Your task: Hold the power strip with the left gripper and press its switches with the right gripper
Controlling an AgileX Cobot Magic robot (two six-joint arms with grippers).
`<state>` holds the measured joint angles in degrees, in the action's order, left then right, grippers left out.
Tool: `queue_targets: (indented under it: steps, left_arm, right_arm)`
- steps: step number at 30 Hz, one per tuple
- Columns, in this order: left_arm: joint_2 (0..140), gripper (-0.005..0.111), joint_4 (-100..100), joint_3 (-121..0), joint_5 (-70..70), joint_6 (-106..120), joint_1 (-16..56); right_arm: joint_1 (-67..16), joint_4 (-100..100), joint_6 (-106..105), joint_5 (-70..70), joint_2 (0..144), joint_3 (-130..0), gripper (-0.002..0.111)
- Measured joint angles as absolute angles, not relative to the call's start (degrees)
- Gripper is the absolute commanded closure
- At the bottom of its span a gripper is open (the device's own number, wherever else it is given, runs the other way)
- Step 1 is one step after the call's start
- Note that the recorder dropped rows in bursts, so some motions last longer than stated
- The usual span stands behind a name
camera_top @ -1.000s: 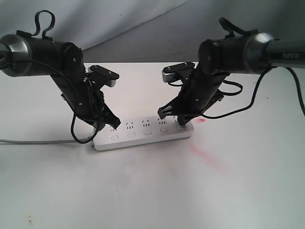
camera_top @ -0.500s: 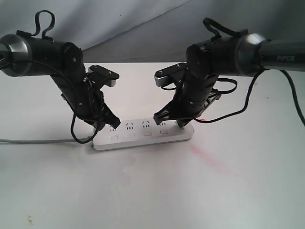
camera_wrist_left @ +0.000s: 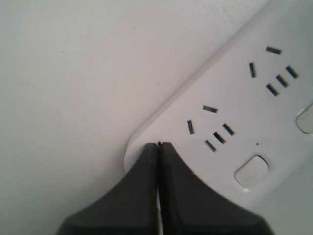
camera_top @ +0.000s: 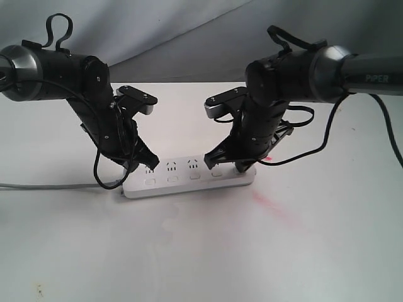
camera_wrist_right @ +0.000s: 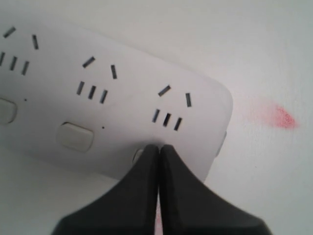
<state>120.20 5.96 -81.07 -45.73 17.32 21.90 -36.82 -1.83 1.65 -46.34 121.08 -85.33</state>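
Note:
The white power strip (camera_top: 189, 177) lies flat on the table, its thin cord (camera_top: 50, 186) trailing off to the left. My left gripper (camera_top: 150, 165) is shut, and its joined tips (camera_wrist_left: 159, 144) rest on the strip's (camera_wrist_left: 234, 112) rounded end beside the first socket group and a switch (camera_wrist_left: 252, 170). My right gripper (camera_top: 241, 167), on the arm lettered PIPER, is also shut. Its tips (camera_wrist_right: 159, 146) sit on the strip (camera_wrist_right: 122, 98) over the end switch (camera_wrist_right: 138, 154), which is mostly hidden beneath them. The neighbouring switch (camera_wrist_right: 75, 136) shows in full.
A red smear (camera_top: 272, 205) marks the white table (camera_top: 201, 251) right of the strip, and a red spot (camera_wrist_right: 281, 117) lies just past the strip's end. A grey backdrop (camera_top: 189, 31) rises behind the table.
The right arm's upper part swung left and dropped slightly, while its tips stayed at the strip's right end. The left arm and the strip have not moved.

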Motion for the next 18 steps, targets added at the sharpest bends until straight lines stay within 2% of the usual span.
queue_targets:
  steps: [18]
  left_arm:
    - [120.2,0.107,5.9,-81.1,-45.7,17.3,21.9]
  right_arm:
    - [-36.8,-0.6,1.9,-40.2,120.3,-82.5,0.108]
